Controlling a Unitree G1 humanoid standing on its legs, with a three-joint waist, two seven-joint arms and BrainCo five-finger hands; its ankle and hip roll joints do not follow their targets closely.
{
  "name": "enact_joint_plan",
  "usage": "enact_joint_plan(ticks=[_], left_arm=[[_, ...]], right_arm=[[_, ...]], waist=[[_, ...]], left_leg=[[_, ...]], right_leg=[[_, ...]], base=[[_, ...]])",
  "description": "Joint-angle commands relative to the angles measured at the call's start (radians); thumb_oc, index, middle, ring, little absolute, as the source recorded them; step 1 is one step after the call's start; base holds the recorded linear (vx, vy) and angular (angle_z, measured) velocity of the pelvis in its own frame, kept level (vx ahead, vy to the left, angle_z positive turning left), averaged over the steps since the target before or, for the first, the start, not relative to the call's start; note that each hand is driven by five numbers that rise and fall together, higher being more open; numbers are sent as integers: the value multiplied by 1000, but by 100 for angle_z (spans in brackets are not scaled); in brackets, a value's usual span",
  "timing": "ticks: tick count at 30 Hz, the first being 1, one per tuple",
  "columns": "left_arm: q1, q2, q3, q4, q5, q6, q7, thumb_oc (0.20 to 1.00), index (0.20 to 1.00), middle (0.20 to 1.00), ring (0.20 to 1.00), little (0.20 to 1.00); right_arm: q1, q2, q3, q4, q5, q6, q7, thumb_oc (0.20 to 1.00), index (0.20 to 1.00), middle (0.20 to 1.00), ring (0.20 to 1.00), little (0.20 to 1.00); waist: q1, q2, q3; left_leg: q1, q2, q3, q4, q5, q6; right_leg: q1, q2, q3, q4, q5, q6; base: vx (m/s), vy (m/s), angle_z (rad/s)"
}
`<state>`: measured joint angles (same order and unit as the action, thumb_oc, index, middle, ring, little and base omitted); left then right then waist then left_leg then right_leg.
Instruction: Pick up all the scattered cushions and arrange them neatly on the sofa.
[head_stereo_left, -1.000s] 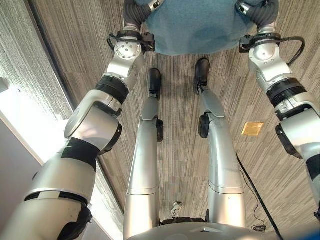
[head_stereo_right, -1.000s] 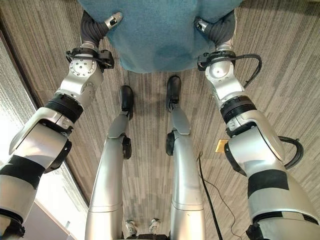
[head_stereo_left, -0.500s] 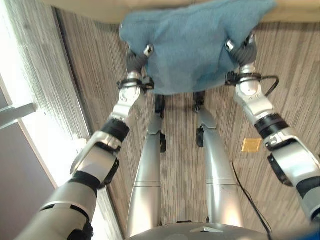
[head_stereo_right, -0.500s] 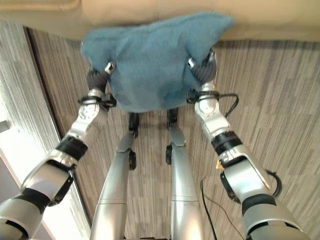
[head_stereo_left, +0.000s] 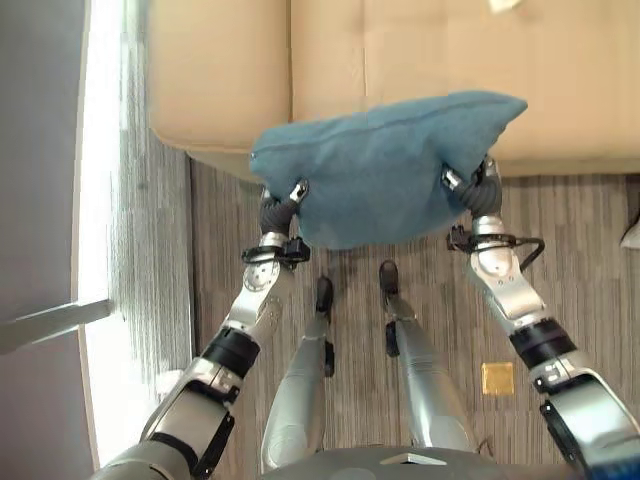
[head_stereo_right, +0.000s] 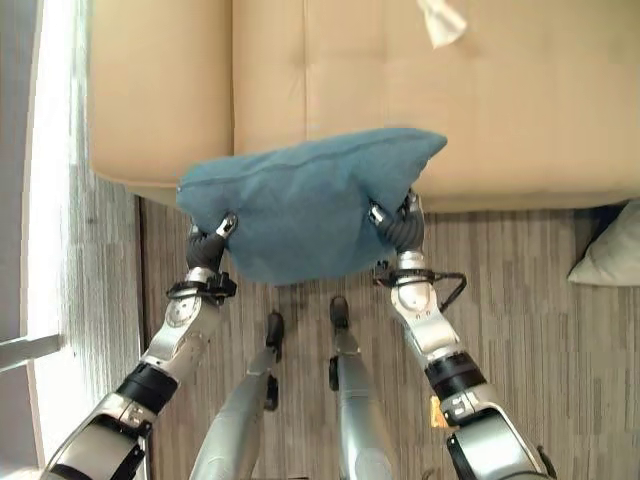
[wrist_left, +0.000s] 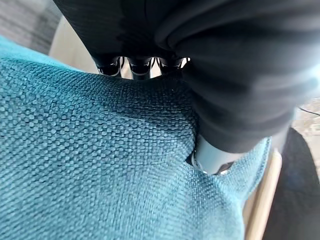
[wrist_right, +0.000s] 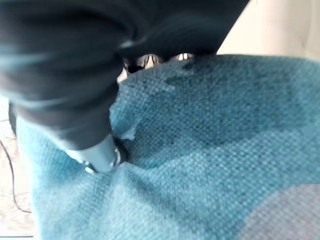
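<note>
The tan sofa (head_stereo_left: 420, 70) lies ahead. My teal cushion (head_stereo_left: 385, 165) hangs just before its front edge, my left hand (head_stereo_left: 283, 205) and right hand (head_stereo_left: 468, 187) pinching its two ends with fingers and thumbs. I'm carrying it; next I reach forward and release onto the seat.

A cushion (head_stereo_left: 385, 165) is being held between the left hand (head_stereo_left: 282, 207) at its left side and the right hand (head_stereo_left: 472, 188) at its right side, thumbs being pressed into the fabric. The cushion is being kept above the carpeted floor (head_stereo_left: 580, 270), overlapping the front edge of the sofa (head_stereo_left: 420, 50) behind it. A second cushion (head_stereo_right: 610, 250) is lying on the floor to the far right, just before the sofa. A small object (head_stereo_right: 440, 20) is resting on the sofa seat, behind and right of the held cushion.
</note>
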<state>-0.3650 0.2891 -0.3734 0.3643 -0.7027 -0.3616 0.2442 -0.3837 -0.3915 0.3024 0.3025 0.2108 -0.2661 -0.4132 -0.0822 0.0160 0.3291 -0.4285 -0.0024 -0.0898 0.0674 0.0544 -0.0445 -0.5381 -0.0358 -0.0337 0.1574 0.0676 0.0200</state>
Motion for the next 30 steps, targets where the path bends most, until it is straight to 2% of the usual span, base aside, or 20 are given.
enact_joint_plan(ticks=[1, 3, 5, 6, 7, 8, 9, 11, 14, 15, 18, 19, 21, 22, 23, 25, 26, 27, 28, 30], left_arm=[[-12, -53, -79, -125, 58, -48, -110, 200, 200, 200, 200, 200], [34, -49, -68, -127, 58, -41, -120, 200, 200, 200, 200, 200], [67, -40, -62, -124, 59, -36, -129, 200, 200, 200, 200, 200], [68, -40, -63, -125, 59, -36, -129, 200, 200, 200, 200, 200], [101, -25, -55, -128, 71, -28, -137, 200, 200, 200, 200, 200], [102, -25, -55, -128, 71, -28, -137, 200, 200, 200, 200, 200], [130, -20, -48, -134, 78, -19, -132, 200, 200, 200, 200, 200], [160, -20, -46, -136, 79, -8, -136, 200, 200, 200, 200, 200], [171, -22, -50, -120, 96, 12, -138, 200, 200, 200, 200, 200], [177, -24, -47, -119, 92, 10, -147, 200, 200, 200, 200, 200], [209, -21, -44, -131, 108, 20, -155, 200, 200, 200, 200, 200], [225, -12, -32, -145, 115, 23, -156, 200, 200, 200, 200, 200], [240, 2, -24, -168, 113, 27, -162, 200, 200, 200, 200, 200], [238, 15, -16, -185, 125, 25, -157, 200, 200, 200, 200, 200], [236, 18, -15, -192, 136, 25, -153, 200, 200, 200, 200, 200], [235, 24, -11, -201, 151, 18, -147, 200, 200, 200, 200, 200], [235, 24, -11, -202, 152, 18, -147, 200, 200, 200, 200, 200], [239, 26, -1, -214, 151, 16, -145, 200, 200, 200, 200, 200], [243, 27, 6, -227, 151, 10, -143, 200, 200, 200, 200, 200], [240, 25, 6, -223, 152, 8, -146, 200, 200, 200, 200, 200]], right_arm=[[35, 56, 23, -95, -51, -82, 83, 200, 200, 200, 200, 200], [87, 49, 5, -99, -53, -78, 97, 200, 200, 200, 200, 200], [133, 48, -8, -99, -50, -77, 106, 200, 200, 200, 200, 200], [134, 48, -8, -100, -50, -76, 106, 200, 200, 200, 200, 200], [166, 40, -19, -104, -41, -76, 121, 200, 200, 200, 200, 200], [167, 40, -19, -104, -41, -75, 121, 200, 200, 200, 200, 200], [192, 41, -20, -110, -32, -67, 137, 200, 200, 200, 200, 200], [206, 39, -21, -100, -25, -59, 148, 200, 200, 200, 200, 200], [213, 36, -28, -89, -26, -47, 152, 200, 200, 200, 200, 200], [213, 36, -26, -93, -30, -39, 159, 200, 200, 200, 200, 200], [231, 45, -31, -110, -37, -38, 172, 200, 200, 200, 200, 200], [229, 54, -32, -111, -36, -32, 182, 200, 200, 200, 200, 200], [216, 59, -30, -121, -45, -28, 192, 200, 200, 200, 200, 200], [208, 67, -26, -125, -43, -34, 197, 200, 200, 200, 200, 200], [204, 73, -26, -133, -43, -35, 198, 200, 200, 200, 200, 200], [187, 74, -12, -124, -36, -39, 201, 200, 200, 200, 200, 200], [187, 74, -11, -123, -36, -39, 201, 200, 200, 200, 200, 200], [162, 72, 2, -123, -29, -37, 206, 200, 200, 200, 200, 200], [153, 61, 9, -130, -34, -31, 211, 200, 200, 200, 200, 200], [153, 58, 9, -133, -37, -32, 212, 200, 200, 200, 200, 200]], waist=[[-14, -9, -84], [-17, -22, -97], [-18, -36, -111], [-18, -36, -110], [-13, -50, -123], [-13, -50, -123], [-3, -64, -136], [11, -69, -159], [36, -62, -180], [42, -55, -190], [44, -44, -214], [58, -33, -221], [72, -22, -209], [76, -4, -194], [78, 2, -190], [82, 2, -202], [81, 3, -200], [85, 0, -209], [80, -1, -210], [74, -3, -211]], left_leg=[[56, 15, -16, 59, -62, -53], [94, 23, -8, 85, -66, -66], [102, 26, -11, 152, -20, -78], [102, 27, -12, 155, -22, -78], [105, 12, -29, 239, -17, -64], [105, 12, -29, 241, -18, -63], [103, -9, -49, 287, -23, -52], [120, -39, -68, 225, -81, -30], [110, -70, -70, 131, -58, -28], [150, -60, -68, 82, -66, -21], [215, -73, -74, 55, -74, -1], [257, -71, -48, 39, -85, 23], [291, -66, -23, 28, -93, 49], [312, -58, -14, 33, -104, 65], [329, -57, -10, 34, -115, 71], [365, -57, 1, 21, -137, 71], [368, -55, 0, 20, -138, 71], [396, -46, 13, 8, -155, 66], [435, -35, 19, -3, -166, 59], [455, -30, 13, -7, -173, 52]], right_leg=[[125, -12, -10, 6, -101, 45], [201, -6, -4, -20, -110, 39], [263, 5, 1, -50, -109, 31], [266, 5, 1, -51, -109, 31], [316, 16, 16, -64, -114, 19], [317, 16, 15, -65, -113, 19], [356, 5, 32, -74, -111, 19], [394, 5, 48, -89, -119, 26], [461, 16, 60, -103, -131, 34], [472, 28, 76, -97, -138, 37], [496, 11, 88, -70, -136, 66], [485, -1, 97, -9, -131, 90], [440, -23, 96, 126, -87, 125], [399, -35, 81, 215, -70, 141], [379, -46, 61, 239, -77, 136], [371, -67, 9, 152, -102, 120], [375, -66, 8, 150, -102, 119], [364, -75, -41, 30, -85, 116], [337, -68, -65, -19, -63, 121], [343, -59, -55, -29, -63, 126]], base=[[195, -77, 21], [161, -73, 8], [94, -64, 4], [107, -62, 1], [85, -38, 0], [183, -49, 0], [160, -2, -1], [245, 31, -12], [227, 68, -41], [237, 112, -24], [223, 160, -57], [166, 211, -68], [96, 183, -65], [69, 141, -101], [120, 110, -87], [137, 0, -39], [168, -102, -46], [237, -158, -30], [235, -158, -14], [158, -125, -26]])
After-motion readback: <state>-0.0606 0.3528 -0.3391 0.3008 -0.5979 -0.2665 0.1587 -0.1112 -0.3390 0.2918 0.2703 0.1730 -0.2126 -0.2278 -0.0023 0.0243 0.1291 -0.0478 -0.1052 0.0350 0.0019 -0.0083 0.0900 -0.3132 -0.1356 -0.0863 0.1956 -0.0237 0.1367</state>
